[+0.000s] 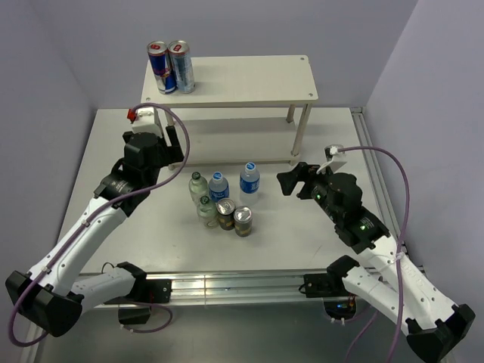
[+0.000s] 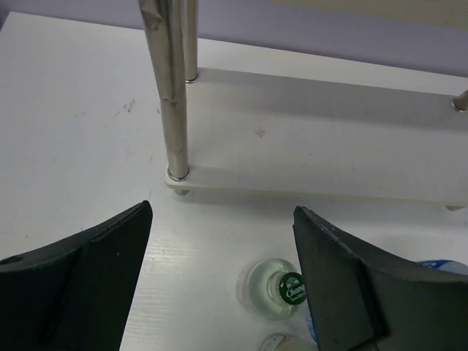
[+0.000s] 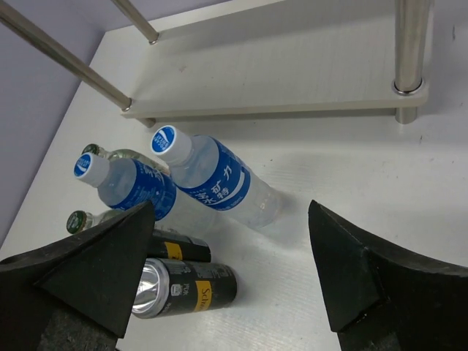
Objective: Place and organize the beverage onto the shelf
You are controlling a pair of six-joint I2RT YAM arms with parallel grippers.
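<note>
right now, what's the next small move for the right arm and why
Probably ease the open jaws of the right arm forward around the nearest clear blue-labelled white-capped bottle: it stands just ahead, and the cream-white two-tier shelf holds no bottle yet.

1. The shelf (image 1: 249,79) had smooth, matt cream-white boards, like painted wood or laminate; its legs (image 2: 173,95) were shiny polished metal.
2. The table (image 3: 380,183) was matt white with a faint grain.
3. The blue-labelled bottles (image 3: 212,179) were clear, glossy plastic with smooth white caps.
4. The dark cans (image 3: 183,287) had satin sides and bright metal tops.
5. The green-capped bottle (image 2: 281,289) was clear and glossy; whether it was glass or plastic could not be told.
6. The left gripper (image 2: 221,212) and right gripper (image 3: 232,208) had matt black plastic jaws.
</note>
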